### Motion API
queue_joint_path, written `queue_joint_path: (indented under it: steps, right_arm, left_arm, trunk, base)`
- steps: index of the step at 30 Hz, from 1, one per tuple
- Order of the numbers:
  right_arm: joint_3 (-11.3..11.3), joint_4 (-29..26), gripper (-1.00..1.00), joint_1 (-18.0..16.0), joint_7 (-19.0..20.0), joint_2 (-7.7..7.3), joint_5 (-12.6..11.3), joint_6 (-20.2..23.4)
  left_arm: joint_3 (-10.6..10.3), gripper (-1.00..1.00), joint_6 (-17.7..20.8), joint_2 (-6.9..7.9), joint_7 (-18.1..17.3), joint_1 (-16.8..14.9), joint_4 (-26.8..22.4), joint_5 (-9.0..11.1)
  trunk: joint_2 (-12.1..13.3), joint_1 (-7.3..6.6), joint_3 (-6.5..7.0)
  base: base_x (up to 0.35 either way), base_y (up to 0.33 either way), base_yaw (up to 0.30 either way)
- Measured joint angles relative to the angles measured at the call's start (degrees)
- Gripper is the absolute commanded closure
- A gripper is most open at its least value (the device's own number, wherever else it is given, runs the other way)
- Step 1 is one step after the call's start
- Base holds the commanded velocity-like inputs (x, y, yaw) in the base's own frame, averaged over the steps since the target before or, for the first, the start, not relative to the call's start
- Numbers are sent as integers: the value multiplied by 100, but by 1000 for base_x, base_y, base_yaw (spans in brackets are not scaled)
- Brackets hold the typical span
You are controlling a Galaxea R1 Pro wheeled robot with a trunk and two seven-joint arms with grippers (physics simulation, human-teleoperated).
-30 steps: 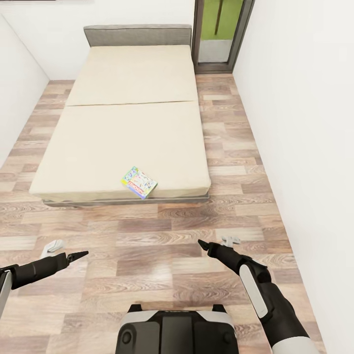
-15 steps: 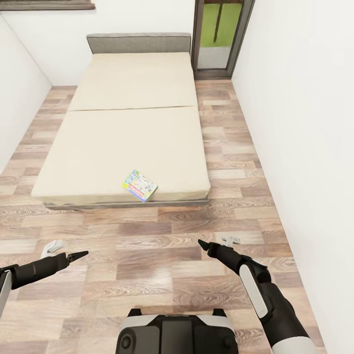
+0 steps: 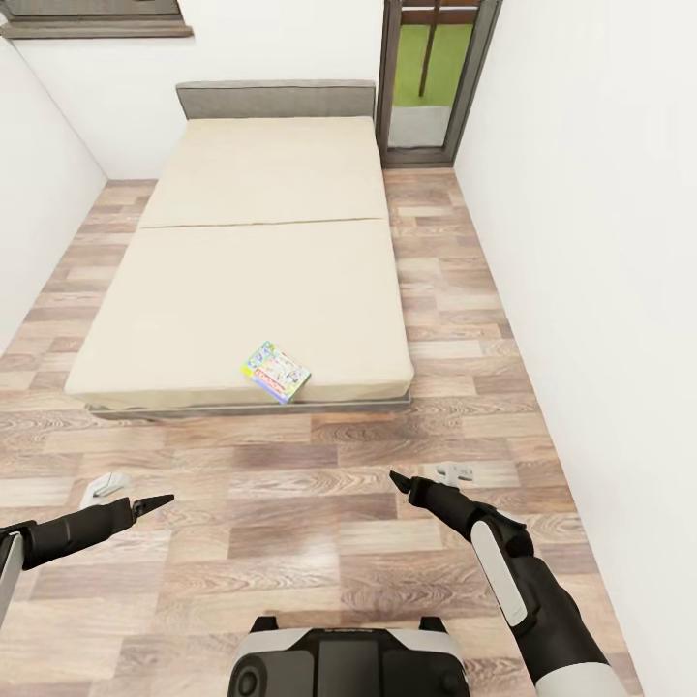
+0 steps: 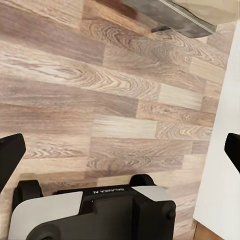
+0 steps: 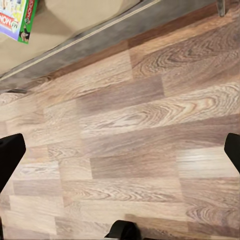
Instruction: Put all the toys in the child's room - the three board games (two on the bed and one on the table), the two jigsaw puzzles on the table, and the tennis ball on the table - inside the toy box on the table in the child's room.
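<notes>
Board game [image 3: 276, 371] lay flat on bed [image 3: 232, 290], near foot edge. Left gripper [image 3: 155, 503] and right gripper [image 3: 402, 481] were wide open, empty. Advice: roll base closer, stop square to bed, then reach.

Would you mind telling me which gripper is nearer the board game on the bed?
Right. The right gripper hangs over the floor just right of the board game; the left gripper is farther, to its left.

1 colourful board game [image 3: 275, 371] lies flat, askew, near the cream bed's [image 3: 242, 290] foot edge.
</notes>
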Motion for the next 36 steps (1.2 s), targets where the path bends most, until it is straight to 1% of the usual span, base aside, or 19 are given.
queue_joint_path:
  steps: [6, 9, 14, 36]
  right_arm:
    - [13, 0, -100, 0, 0, 0, 0, -4]
    - [77, 2, -100, 0, -7, 0, -1, -6]
    - [118, 7, -100, 0, -15, 0, 0, -6]
    - [133, 9, -100, 0, -17, 0, 4, -7]
  left_arm:
    - [0, -100, 0, 0, 5, 0, 0, -2]
    - [0, -100, 0, 0, 7, 0, 0, -1]
    - [0, -100, 0, 0, 6, 0, 0, 8]
    - [9, -100, -1, 8, -23, 0, 0, 24]
  trunk:
    - [0, 0, 57]
    - [0, 0, 86]
    - [0, 0, 134]
    - [0, 0, 344]
  base:
    - [0, 0, 0]
    - [0, 0, 0]
    - [0, 0, 0]
    - [0, 0, 0]
